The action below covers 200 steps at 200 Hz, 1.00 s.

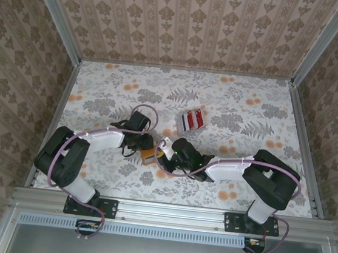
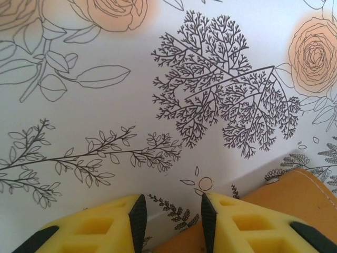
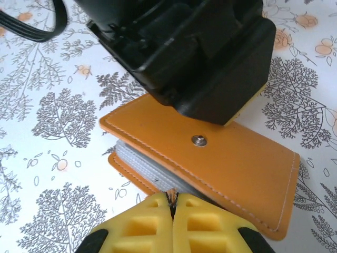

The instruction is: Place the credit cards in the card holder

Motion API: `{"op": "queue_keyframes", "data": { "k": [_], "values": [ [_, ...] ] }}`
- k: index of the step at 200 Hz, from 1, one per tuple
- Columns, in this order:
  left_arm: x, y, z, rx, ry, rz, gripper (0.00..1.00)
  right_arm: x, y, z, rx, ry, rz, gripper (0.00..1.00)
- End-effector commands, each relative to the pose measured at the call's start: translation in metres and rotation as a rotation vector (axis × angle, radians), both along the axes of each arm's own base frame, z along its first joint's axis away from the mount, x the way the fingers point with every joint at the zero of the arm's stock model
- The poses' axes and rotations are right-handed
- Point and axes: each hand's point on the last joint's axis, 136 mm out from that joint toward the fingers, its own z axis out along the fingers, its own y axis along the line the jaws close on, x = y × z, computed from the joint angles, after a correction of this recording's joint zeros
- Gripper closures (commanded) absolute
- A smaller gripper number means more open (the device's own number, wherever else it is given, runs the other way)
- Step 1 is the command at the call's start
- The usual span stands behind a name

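Observation:
The orange-tan card holder (image 3: 221, 158) lies on the flowered table, slightly open, with grey ribbed pockets (image 3: 145, 168) showing at its left edge. My right gripper (image 3: 172, 203) is shut on a thin orange edge of the card holder at its near side. My left gripper (image 2: 171, 216) stands over the holder's far edge with its jaws partly apart. The table and a bit of orange show between them, and its right finger sits over the holder (image 2: 297, 195). The credit cards (image 1: 192, 119), red and whitish, stand in a pale slotted stand behind both grippers (image 1: 154, 148).
The pale stand with the cards sits a short way behind the holder near the table's middle. Metal rails (image 1: 64, 29) and patterned walls (image 1: 187, 19) bound the table. The left arm's black wrist body (image 3: 184, 52) hangs close over the holder.

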Motion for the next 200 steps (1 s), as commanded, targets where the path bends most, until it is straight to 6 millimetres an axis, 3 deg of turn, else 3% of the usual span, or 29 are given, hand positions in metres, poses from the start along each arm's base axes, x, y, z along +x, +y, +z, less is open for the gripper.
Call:
{"op": "queue_keyframes", "data": {
  "k": [1, 103, 145, 200],
  "values": [
    [-0.012, -0.011, -0.017, -0.014, 0.071, -0.036, 0.63, -0.002, 0.007, 0.022, 0.054, -0.076, 0.038, 0.95],
    [-0.020, -0.011, -0.023, -0.006, 0.084, -0.038, 0.63, 0.001, 0.031, 0.022, 0.046, -0.021, 0.093, 0.93],
    [-0.023, -0.010, -0.025, 0.005, 0.090, -0.039, 0.63, 0.009, 0.040, 0.007, 0.069, 0.156, 0.107, 0.92],
    [-0.024, -0.005, -0.024, 0.029, 0.083, -0.035, 0.63, 0.017, 0.035, -0.015, 0.125, 0.374, 0.087, 0.90]
  ]
}}
